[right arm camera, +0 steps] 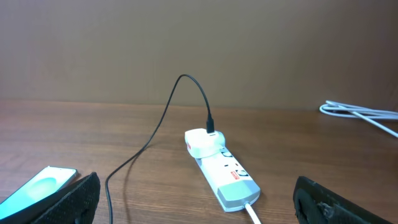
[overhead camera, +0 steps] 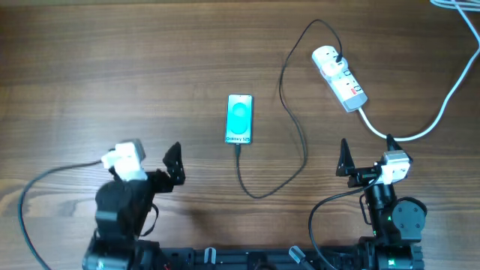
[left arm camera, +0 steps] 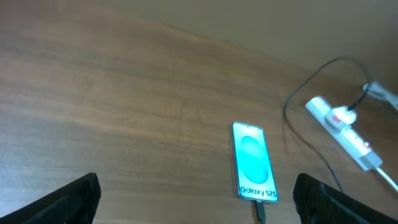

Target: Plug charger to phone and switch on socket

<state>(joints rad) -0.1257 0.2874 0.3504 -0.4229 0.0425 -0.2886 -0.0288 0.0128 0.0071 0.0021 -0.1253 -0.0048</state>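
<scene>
The phone point(overhead camera: 239, 118) lies screen up mid-table, its cyan screen lit. The charger point(overhead camera: 239, 161), a thin black cable, has its plug tip at the phone's near edge, seemingly inserted. It loops right and back to a white adapter on the socket point(overhead camera: 339, 75) at the back right. My left gripper point(overhead camera: 148, 155) is open and empty, near and left of the phone. My right gripper point(overhead camera: 367, 150) is open and empty, in front of the socket. The left wrist view shows the phone point(left arm camera: 254, 162), plug tip point(left arm camera: 260, 210) and socket point(left arm camera: 345, 130). The right wrist view shows the socket point(right arm camera: 221, 168), charger point(right arm camera: 155, 130) and phone corner point(right arm camera: 37, 190).
The socket's thick white cable point(overhead camera: 420, 137) curves from its near end to the table's right side and up to the back right corner; it also shows in the right wrist view point(right arm camera: 360, 113). The table is dark wood point(overhead camera: 112, 67).
</scene>
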